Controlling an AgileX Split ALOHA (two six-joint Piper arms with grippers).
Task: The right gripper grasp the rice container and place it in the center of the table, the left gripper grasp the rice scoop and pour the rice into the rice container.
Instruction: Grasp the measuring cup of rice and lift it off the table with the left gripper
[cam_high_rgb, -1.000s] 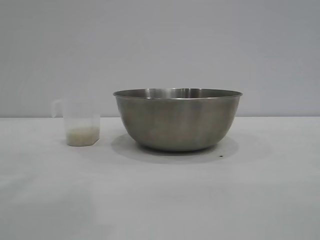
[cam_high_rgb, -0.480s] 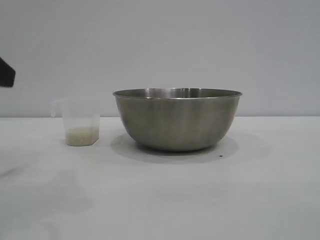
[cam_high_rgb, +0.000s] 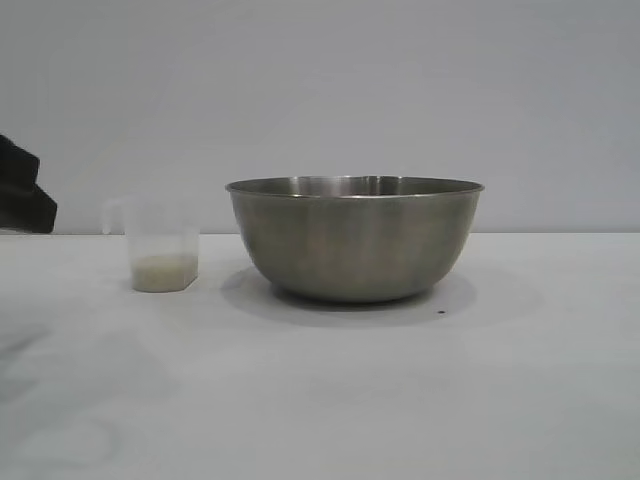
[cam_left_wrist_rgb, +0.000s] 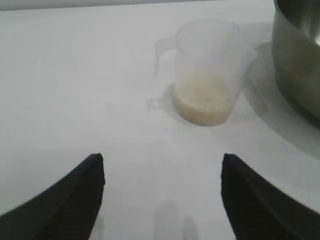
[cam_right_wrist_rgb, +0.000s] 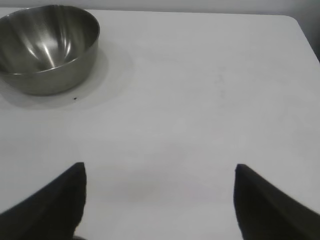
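Twice found open, empty jaws. Took the left tool (cam_left_wrist_rgb: 162, 160) first, a black claw with two pointed angular fingers: spread apart, gripping nothing, tipped a little downward over the plain matte white surface (cam_left_wrist_rgb: 75, 75). Met only bare surface just ahead of the fingertips.

Next came to the small translucent plastic rice scoop (cam_left_wrist_rgb: 207, 70), upright on the surface, ahead of the claw and somewhat toward the bowl's side of its centre line, not yet between the fingers. Read it as thin-walled, smooth and slightly tapered, with its loop handle at the rim turned away from the bowl, toward the side where the left tool showed in the exterior view. Made out a shallow pale layer of off-white rice (cam_left_wrist_rgb: 202, 97) in the bottom. Judged the left tool clearly the nearer one, and the handle side the natural target.

Beyond the scoop, near it but apart, placed the large round rice container (cam_high_rgb: 355, 240) of brushed grey stainless steel with a thin rolled rim, about mid-surface, with a tiny dark speck (cam_high_rgb: 442, 313) by its base.

Farthest off, left the right tool (cam_right_wrist_rgb: 160, 170) parked well apart from the bowl, fingers wide and empty.
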